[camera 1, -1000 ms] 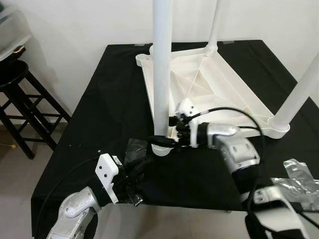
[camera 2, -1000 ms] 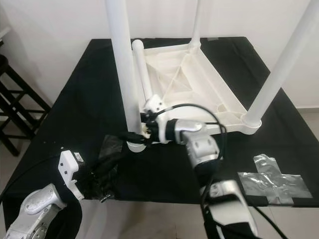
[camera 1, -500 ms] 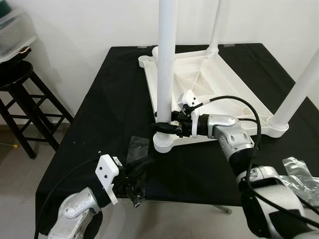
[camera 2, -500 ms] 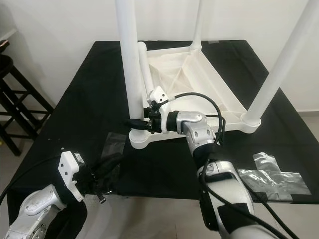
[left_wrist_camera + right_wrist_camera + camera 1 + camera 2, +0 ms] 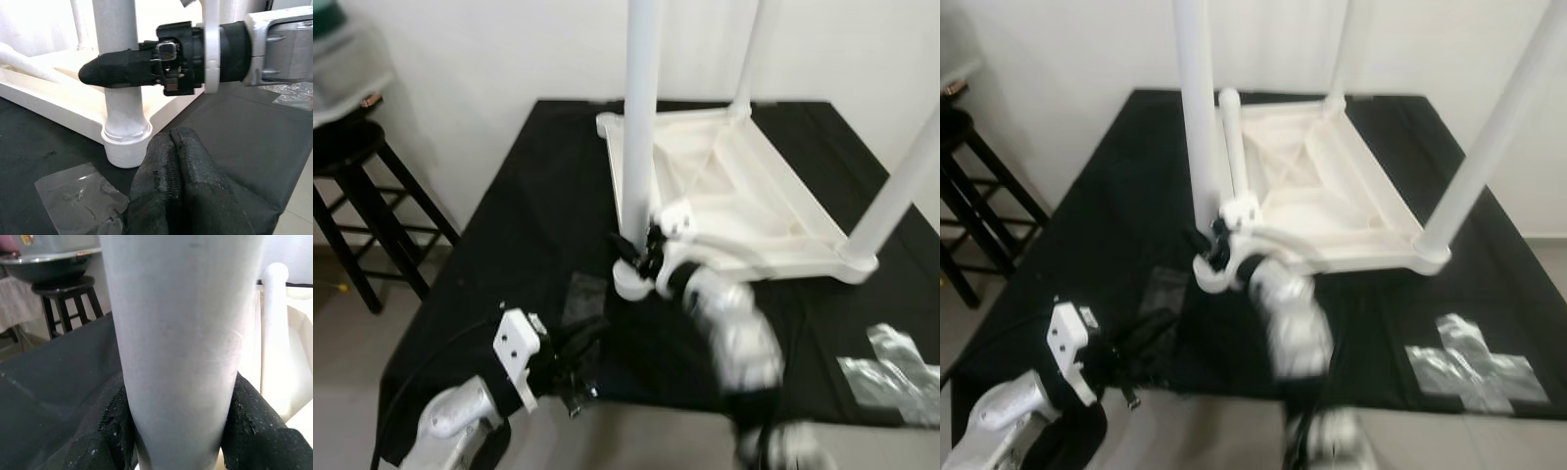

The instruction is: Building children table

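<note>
The white children's table (image 5: 773, 211) lies upside down on a black-covered table, its legs pointing up. My right gripper (image 5: 629, 251) is shut on the base of the near leg (image 5: 641, 117), just above its socket (image 5: 124, 142). In the right wrist view the leg (image 5: 176, 333) stands between my black fingers (image 5: 102, 431). A loose white leg (image 5: 1231, 137) lies along the underside's edge. My left gripper (image 5: 172, 143) is shut with nothing in it, low at the table's front edge (image 5: 576, 357), short of the socket.
A crumpled clear plastic wrapper (image 5: 893, 364) lies at the front right, and a smaller piece (image 5: 582, 294) lies near the socket. A black wooden stool (image 5: 352, 186) stands to the left of the table. A white wall runs behind.
The head view has shifted and blurred. My right forearm has swung in toward me, still gripping the near leg. The left gripper stays at the front edge.
</note>
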You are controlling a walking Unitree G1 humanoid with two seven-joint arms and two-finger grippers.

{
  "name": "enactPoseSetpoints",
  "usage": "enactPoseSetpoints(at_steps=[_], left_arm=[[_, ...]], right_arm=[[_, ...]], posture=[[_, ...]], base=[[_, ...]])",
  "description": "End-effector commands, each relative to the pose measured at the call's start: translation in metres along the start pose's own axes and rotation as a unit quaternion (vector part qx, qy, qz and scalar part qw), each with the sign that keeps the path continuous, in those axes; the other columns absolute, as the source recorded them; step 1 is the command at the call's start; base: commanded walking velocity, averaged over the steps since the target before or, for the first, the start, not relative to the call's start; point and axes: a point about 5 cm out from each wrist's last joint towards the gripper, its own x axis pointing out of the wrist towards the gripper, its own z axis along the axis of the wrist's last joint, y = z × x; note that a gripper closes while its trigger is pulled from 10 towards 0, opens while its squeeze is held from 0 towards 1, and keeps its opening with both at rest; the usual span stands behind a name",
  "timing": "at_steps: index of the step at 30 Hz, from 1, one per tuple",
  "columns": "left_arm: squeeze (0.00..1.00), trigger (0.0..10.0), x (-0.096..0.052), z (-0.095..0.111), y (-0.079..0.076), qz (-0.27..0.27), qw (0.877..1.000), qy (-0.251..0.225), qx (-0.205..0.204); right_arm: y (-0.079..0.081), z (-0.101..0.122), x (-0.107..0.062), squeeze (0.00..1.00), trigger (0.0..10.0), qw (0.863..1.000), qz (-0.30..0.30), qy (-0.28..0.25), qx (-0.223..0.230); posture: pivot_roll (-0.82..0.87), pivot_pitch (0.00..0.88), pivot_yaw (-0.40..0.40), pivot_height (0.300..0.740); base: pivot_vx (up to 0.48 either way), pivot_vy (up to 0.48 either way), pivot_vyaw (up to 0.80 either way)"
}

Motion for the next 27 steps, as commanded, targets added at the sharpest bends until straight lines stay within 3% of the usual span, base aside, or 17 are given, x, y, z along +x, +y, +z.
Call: enactPoseSetpoints(at_steps=[1,5,6,7,8,10,11,15,17,18,19,20,21,23,24,25,27], left_arm=[[0.00,0.0,-0.001,-0.002,0.001,-0.006,1.000,0.008,-0.003],[0.00,0.0,-0.001,-0.002,0.002,-0.002,1.000,0.006,-0.002],[0.00,0.0,-0.001,-0.002,0.002,0.001,1.000,0.006,-0.001],[0.00,0.0,-0.001,-0.002,0.002,0.001,1.000,0.006,-0.001],[0.00,0.0,-0.001,-0.002,0.002,0.003,1.000,0.005,-0.001],[0.00,0.0,-0.001,-0.002,0.002,0.003,1.000,0.005,-0.001],[0.00,0.0,-0.001,-0.001,0.002,0.002,1.000,0.005,-0.001],[0.00,0.0,-0.001,-0.001,0.002,0.000,1.000,0.005,-0.001],[0.00,0.0,0.000,-0.001,0.002,-0.001,1.000,0.004,-0.002],[0.00,0.0,0.000,-0.001,0.002,-0.001,1.000,0.004,-0.002],[0.00,0.0,0.000,-0.001,0.001,-0.001,1.000,0.003,-0.002],[0.00,0.0,0.000,-0.001,0.001,-0.001,1.000,0.003,-0.002],[0.00,0.0,0.000,-0.001,0.001,-0.001,1.000,0.003,-0.002],[0.00,0.0,0.001,-0.001,0.001,0.000,1.000,0.003,-0.001],[0.00,0.0,0.001,-0.001,0.001,0.000,1.000,0.003,-0.001],[0.00,0.0,0.001,-0.001,0.001,0.000,1.000,0.003,-0.001],[0.00,0.0,0.001,-0.001,0.001,0.000,1.000,0.003,-0.001]], right_arm=[[-0.003,-0.014,0.000,0.00,0.0,0.999,-0.006,0.039,0.001],[0.000,-0.013,0.005,0.00,0.0,0.999,0.003,0.041,-0.001],[0.001,-0.012,0.007,0.00,10.0,0.999,0.003,0.044,-0.002],[0.001,-0.012,0.007,0.00,10.0,0.999,0.003,0.044,-0.002],[0.002,-0.009,0.007,0.24,10.0,0.999,-0.003,0.048,0.002],[0.004,-0.005,0.005,0.24,10.0,0.999,-0.012,0.048,0.010],[0.003,0.001,0.005,1.00,10.0,0.999,-0.007,0.044,0.016],[0.000,0.014,0.010,1.00,10.0,0.999,0.024,0.026,0.021],[-0.006,0.024,0.015,1.00,10.0,0.998,0.054,0.005,0.017],[-0.010,0.035,0.021,1.00,10.0,0.995,0.099,-0.018,0.006],[-0.015,0.053,0.026,0.69,10.0,0.981,0.187,-0.051,-0.032],[-0.015,0.053,0.026,0.69,10.0,0.981,0.187,-0.051,-0.032],[-0.015,0.057,0.027,0.00,10.0,0.972,0.225,-0.057,-0.041],[-0.013,0.061,0.027,0.00,10.0,0.950,0.302,-0.065,-0.057],[-0.013,0.061,0.027,0.00,10.0,0.950,0.302,-0.065,-0.057],[-0.013,0.063,0.028,0.00,10.0,0.938,0.333,-0.064,-0.072],[-0.013,0.063,0.028,0.00,10.0,0.938,0.333,-0.064,-0.072]], posture=[[-0.02,0.104,0.035,0.740],[-0.01,0.106,0.023,0.740],[-0.01,0.105,0.024,0.740],[-0.01,0.105,0.024,0.740],[-0.01,0.105,0.024,0.740],[-0.01,0.105,0.024,0.740],[-0.01,0.106,0.024,0.740],[-0.01,0.105,0.025,0.740],[-0.01,0.105,0.024,0.740],[0.00,0.105,0.022,0.740],[0.00,0.105,0.022,0.740],[0.00,0.105,0.022,0.740],[0.00,0.105,0.022,0.740],[0.01,0.104,0.017,0.740],[0.01,0.104,0.017,0.740],[0.01,0.104,0.017,0.740],[0.01,0.104,0.017,0.740]], base=[[0.000,0.000,0.00],[0.000,0.000,0.00],[0.000,0.000,0.00],[0.000,0.000,0.00],[0.000,0.000,0.00],[0.000,0.000,0.00],[0.000,0.000,0.00],[0.000,0.000,0.00],[0.000,0.000,0.00],[0.000,0.000,0.00],[0.000,0.000,0.00],[0.000,0.000,0.00],[0.000,0.000,0.00],[0.000,0.000,0.00],[0.000,0.000,0.00],[0.000,0.000,0.00],[0.000,0.000,0.00]])
